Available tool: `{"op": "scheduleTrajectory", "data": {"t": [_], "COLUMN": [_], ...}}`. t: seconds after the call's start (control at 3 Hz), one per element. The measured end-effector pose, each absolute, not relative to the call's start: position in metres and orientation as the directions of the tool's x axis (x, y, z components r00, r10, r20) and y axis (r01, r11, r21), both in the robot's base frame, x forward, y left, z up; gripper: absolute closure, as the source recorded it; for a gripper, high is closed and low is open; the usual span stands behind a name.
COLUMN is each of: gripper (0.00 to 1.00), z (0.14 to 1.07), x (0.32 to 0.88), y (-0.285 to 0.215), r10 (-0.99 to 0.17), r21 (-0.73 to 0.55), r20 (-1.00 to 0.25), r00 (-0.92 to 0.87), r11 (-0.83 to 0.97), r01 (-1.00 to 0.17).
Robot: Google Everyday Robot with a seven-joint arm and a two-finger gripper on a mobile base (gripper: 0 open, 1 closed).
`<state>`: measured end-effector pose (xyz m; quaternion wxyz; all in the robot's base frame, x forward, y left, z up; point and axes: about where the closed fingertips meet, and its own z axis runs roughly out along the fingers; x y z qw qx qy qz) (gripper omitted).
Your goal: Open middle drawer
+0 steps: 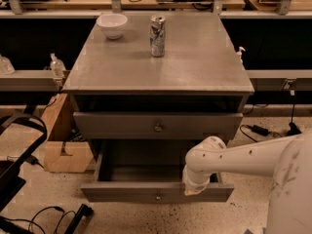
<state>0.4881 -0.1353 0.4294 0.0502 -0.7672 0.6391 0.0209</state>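
Middle drawer (pixel 122 191): stands well open, long axis left to right, front rim directly beneath the gripper (pixel 195 188); knob (pixel 157 197) just left of it. Gripper's hold: cannot tell. Any further pull would likely run toward the robot. Top drawer (pixel 117 126): above and beyond, shut.

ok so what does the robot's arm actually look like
The arm is a smooth off-white tube with a row of small dark dots along it, a rounded joint and a wider speckled section near the base. No cables show. The gripper, the same off-white, sits at the front of the pulled-out drawer.
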Motion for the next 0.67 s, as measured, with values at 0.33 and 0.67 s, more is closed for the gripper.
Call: {"op": "scheduleTrajectory", "data": {"t": [0.33,0.67], "gripper": [0.27,0.05], "z": [0.4294,0.4294], "x": [0.4880,0.4880], "y": [-0.1353,-0.1353], "r10": [-0.979,-0.979], "r21": [-0.050,-0.050], "r20": [-0.096,-0.096], "r00": [0.182,0.182], "r11": [-0.178,-0.178], "r01": [-0.983,-0.983]}}
